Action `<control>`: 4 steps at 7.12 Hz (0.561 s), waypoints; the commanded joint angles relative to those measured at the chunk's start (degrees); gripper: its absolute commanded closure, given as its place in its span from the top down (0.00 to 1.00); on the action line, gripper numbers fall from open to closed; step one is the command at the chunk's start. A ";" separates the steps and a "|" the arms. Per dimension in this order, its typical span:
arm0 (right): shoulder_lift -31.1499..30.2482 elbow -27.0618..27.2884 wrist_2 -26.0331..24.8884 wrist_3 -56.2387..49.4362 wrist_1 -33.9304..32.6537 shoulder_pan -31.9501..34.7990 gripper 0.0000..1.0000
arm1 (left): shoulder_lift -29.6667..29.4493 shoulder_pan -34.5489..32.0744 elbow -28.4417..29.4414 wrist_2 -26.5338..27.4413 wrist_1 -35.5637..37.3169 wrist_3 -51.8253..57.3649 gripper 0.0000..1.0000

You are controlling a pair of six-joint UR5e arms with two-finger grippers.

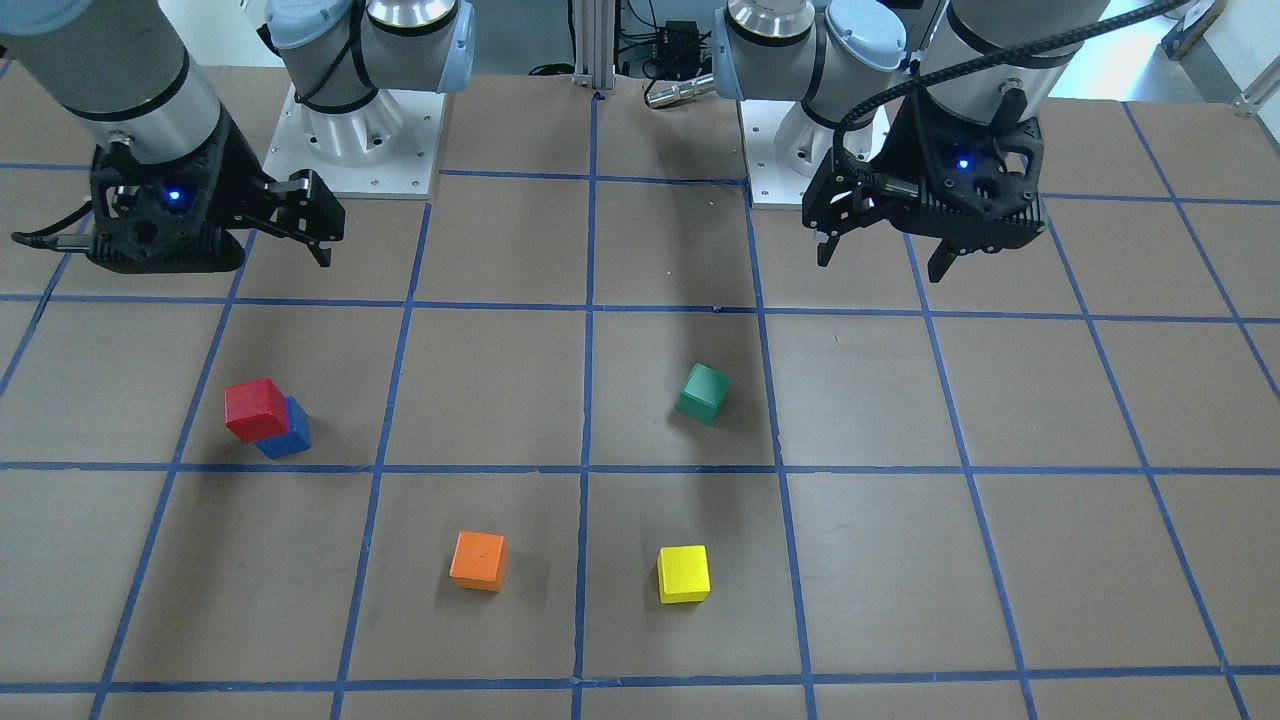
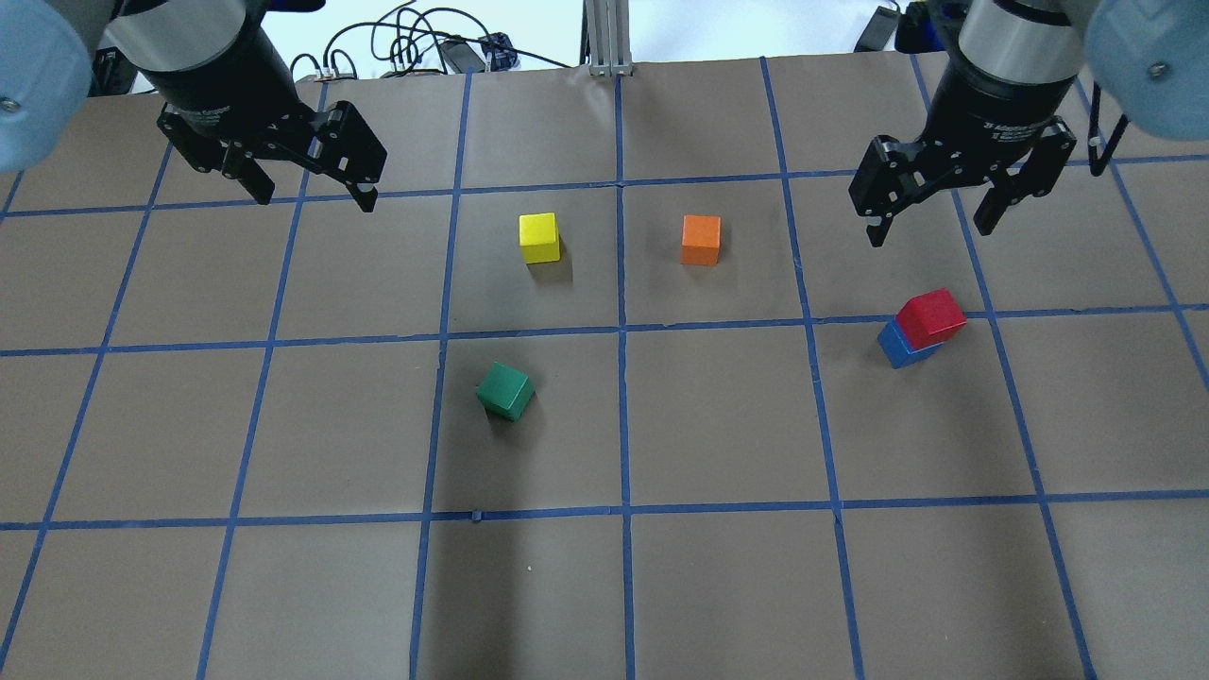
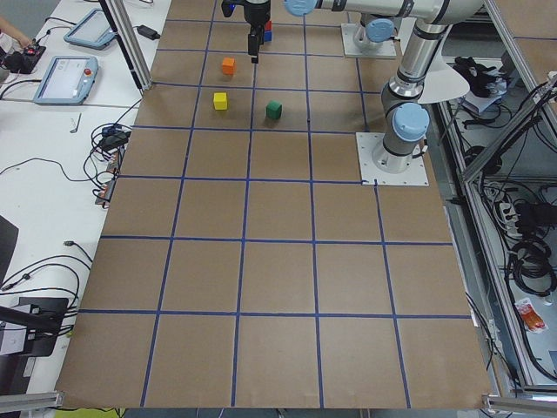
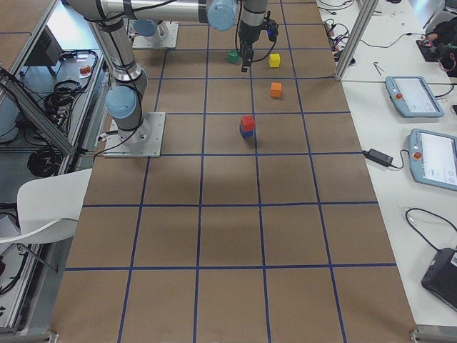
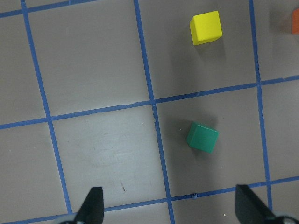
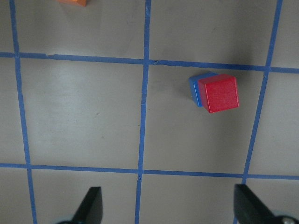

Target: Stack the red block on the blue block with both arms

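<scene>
The red block (image 2: pixel 930 314) sits on the blue block (image 2: pixel 899 348), slightly offset, toward the table's (image 2: pixel 604 586) right edge. The left gripper (image 2: pixel 315 198) and right gripper (image 2: pixel 930 227) hang empty, jaws apart. We judge stacking done; we route any retreat upward, clear of both blocks.

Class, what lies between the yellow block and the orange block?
Between yellow block and orange block: only bare table crossed by one blue tape line, in the overhead view.
</scene>
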 commanded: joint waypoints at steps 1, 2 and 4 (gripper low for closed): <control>0.30 0.13 0.08 1.27 -2.22 1.02 1.00 | 0.00 0.00 0.13 0.00 0.07 0.09 1.00; 0.12 0.21 0.17 1.97 -2.14 1.02 1.00 | 0.00 0.00 0.13 0.00 0.07 0.00 1.00; -0.06 0.21 1.66 2.06 -2.22 1.02 1.00 | 0.00 0.00 0.04 0.00 0.07 -0.17 1.00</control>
